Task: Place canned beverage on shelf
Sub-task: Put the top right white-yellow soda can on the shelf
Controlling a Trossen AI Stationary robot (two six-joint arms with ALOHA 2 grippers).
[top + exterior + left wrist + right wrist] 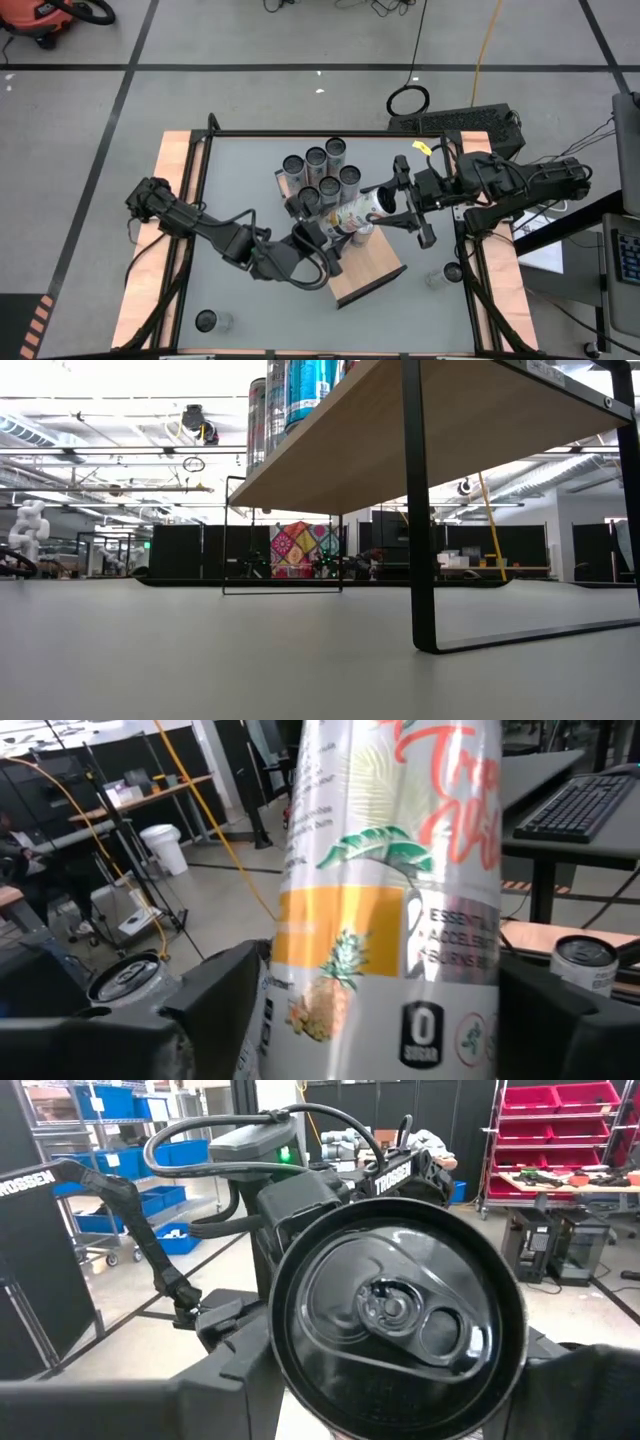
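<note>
Overhead straight down, low table-level, 2 wrist close-ups — shared can [390,900]

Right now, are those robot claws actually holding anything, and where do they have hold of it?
Yes: the white can, tilted above the shelf. The right gripper holds its top end; the left gripper flanks its lower body, though whether it grips is unclear.

Glossy metal can [390,900]; matt wood-grain shelf [370,275] on black metal legs.

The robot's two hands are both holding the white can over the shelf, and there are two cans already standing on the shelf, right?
Not quite. The high view shows six dark-topped cans already standing on the shelf, not two. The rest is right: the left gripper and right gripper both have the white can between their fingers over the shelf.
</note>
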